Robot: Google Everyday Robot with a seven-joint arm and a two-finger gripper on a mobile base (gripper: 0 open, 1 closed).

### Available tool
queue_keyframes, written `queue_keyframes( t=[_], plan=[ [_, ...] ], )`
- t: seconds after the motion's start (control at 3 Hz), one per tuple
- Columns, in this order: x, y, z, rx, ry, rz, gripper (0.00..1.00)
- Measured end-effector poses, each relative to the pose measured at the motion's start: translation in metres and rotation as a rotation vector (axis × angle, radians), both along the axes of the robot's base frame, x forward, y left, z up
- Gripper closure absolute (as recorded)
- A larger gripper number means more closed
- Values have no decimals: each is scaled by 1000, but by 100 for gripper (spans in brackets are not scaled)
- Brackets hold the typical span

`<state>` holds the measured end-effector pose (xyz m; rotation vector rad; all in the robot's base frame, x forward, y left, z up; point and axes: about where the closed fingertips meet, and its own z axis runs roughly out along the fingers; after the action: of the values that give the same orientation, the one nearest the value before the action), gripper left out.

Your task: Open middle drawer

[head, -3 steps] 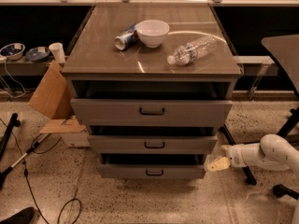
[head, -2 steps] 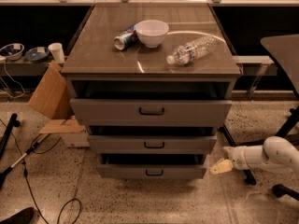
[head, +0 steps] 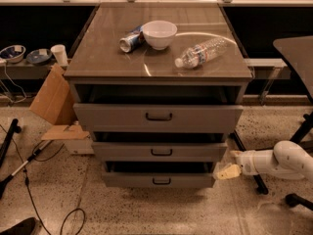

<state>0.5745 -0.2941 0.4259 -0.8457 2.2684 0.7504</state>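
Note:
The grey cabinet has three stacked drawers, all standing slightly out from the frame. The middle drawer [head: 159,151] has a low front panel with a small dark bar handle [head: 161,152]. Above it sits the taller top drawer [head: 157,117], below it the lowest drawer [head: 157,180]. My gripper [head: 228,171], pale and cream-tipped on a white arm [head: 279,160], hovers low at the cabinet's right front corner, beside the lowest drawer's right end. It touches no handle.
On the cabinet top [head: 107,58] lie a white bowl [head: 159,34], a tipped can [head: 131,40] and a plastic bottle [head: 201,52] on its side. Cardboard [head: 51,97] leans at the left. Cables [head: 29,155] run over the floor. A dark chair base [head: 301,131] stands right.
The gripper and arm have barely moved. The drawers have not moved.

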Motion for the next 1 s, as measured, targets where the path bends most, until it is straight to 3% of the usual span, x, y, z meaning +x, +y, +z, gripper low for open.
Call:
queue_keyframes(
  t=[1.0],
  plan=[
    [32,39,15,-1,-37,28,0]
  ],
)
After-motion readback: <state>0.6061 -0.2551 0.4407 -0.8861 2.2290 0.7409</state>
